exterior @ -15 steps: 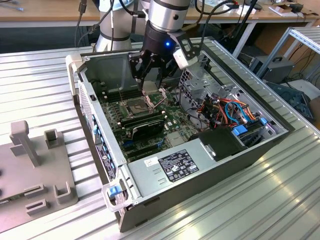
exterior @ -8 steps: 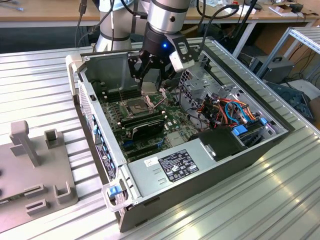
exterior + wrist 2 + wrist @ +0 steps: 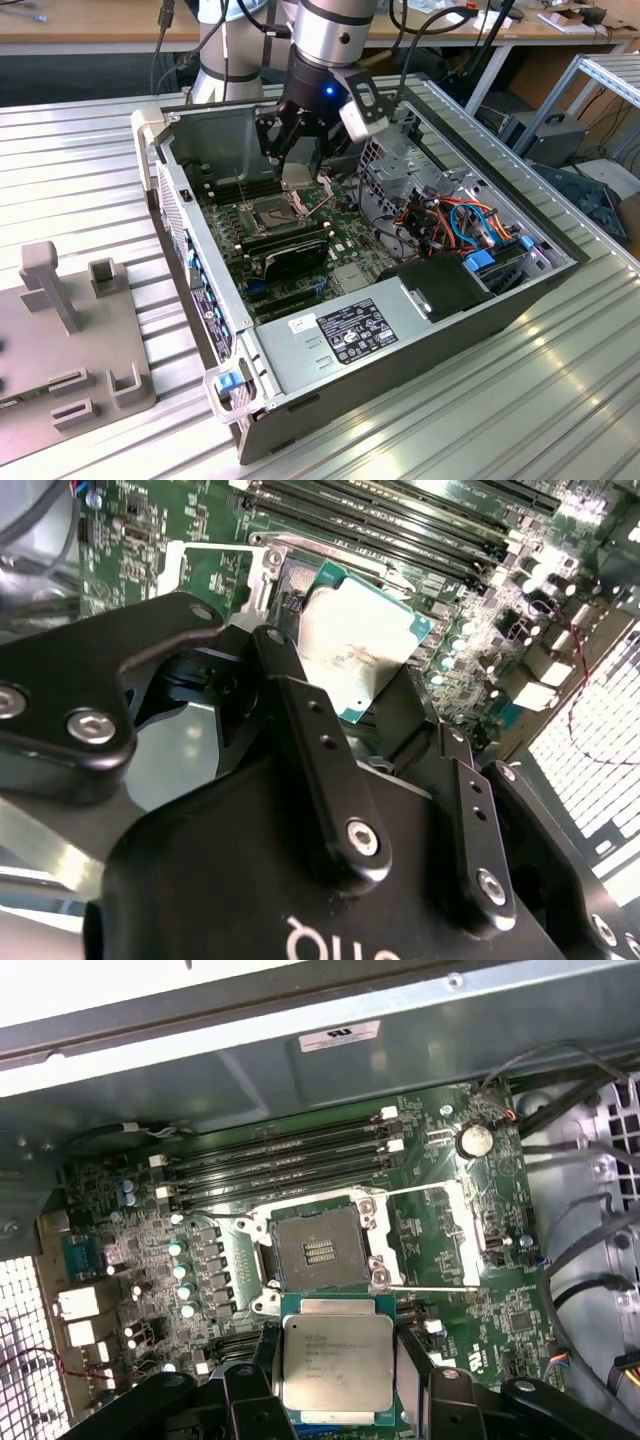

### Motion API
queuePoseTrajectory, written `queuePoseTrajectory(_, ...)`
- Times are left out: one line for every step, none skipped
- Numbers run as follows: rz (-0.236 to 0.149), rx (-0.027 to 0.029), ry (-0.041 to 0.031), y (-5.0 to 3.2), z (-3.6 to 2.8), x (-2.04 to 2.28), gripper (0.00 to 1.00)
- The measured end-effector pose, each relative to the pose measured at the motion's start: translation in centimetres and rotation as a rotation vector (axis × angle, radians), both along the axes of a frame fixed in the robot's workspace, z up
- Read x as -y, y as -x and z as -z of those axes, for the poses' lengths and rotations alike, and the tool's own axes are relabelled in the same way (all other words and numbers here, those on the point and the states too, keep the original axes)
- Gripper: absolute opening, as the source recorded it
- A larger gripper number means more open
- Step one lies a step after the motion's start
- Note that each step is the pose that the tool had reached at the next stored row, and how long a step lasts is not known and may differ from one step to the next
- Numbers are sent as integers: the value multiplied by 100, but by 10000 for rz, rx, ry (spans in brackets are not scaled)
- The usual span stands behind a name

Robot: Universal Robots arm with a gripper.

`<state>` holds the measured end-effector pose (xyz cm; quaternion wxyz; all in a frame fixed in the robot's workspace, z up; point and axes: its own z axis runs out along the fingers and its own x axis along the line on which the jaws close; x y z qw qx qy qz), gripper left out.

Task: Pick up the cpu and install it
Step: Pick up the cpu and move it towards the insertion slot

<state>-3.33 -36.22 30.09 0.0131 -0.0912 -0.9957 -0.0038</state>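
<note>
The cpu (image 3: 335, 1360) is a flat silver-grey square chip, and my gripper (image 3: 337, 1368) is shut on its two opposite edges with black fingers (image 3: 262, 1360). It hangs level just above the motherboard, beside the open socket (image 3: 318, 1250), whose dark pin field lies bare. In the second wrist view the cpu (image 3: 355, 655) sits between the fingertips of the gripper (image 3: 350, 685), partly over the socket's edge. In the exterior view the gripper (image 3: 300, 168) reaches down into the open computer case (image 3: 400, 330), and the cpu (image 3: 300, 174) shows as a small grey plate.
The socket's hinged metal frame (image 3: 432, 1235) is swung open to one side. Memory slots (image 3: 285, 1160) run along the far side of the socket. A long black expansion card (image 3: 290, 250) lies near the socket, with coloured cables (image 3: 455, 220) and a drive cage (image 3: 390, 160) at the exterior view's right.
</note>
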Motion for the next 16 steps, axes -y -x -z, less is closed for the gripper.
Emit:
queuePoseTrajectory(-152, 0, -1, 0, 3, -9, 55)
queuePoseTrajectory(-252, 0, 0, 0, 5, -20, 55)
queuePoseTrajectory(-353, -1, 2, 0, 9, -39, 55)
queuePoseTrajectory(-515, 0, 3, 0, 17, -65, 55)
queuePoseTrajectory(-679, 0, 3, 0, 24, -82, 55)
queuePoseTrajectory(-787, 0, 4, 0, 27, -89, 55)
queuePoseTrajectory(-936, -1, 4, 0, 32, -96, 55)
queuePoseTrajectory(-1048, 0, 4, 0, 35, -101, 55)
queuePoseTrajectory(-1304, 0, 5, 0, 41, -112, 55)
queuePoseTrajectory(-1417, 0, 4, 0, 44, -118, 55)
queuePoseTrajectory(-1510, 0, 4, 0, 46, -125, 55)
queuePoseTrajectory(-1613, 0, 7, 2, 48, -133, 55)
queuePoseTrajectory(-1640, 0, 9, 6, 49, -137, 55)
queuePoseTrajectory(-1645, 0, 9, 11, 51, -139, 55)
queuePoseTrajectory(-1644, 0, 10, 19, 53, -143, 55)
queuePoseTrajectory(-1646, -1, 11, 33, 56, -149, 55)
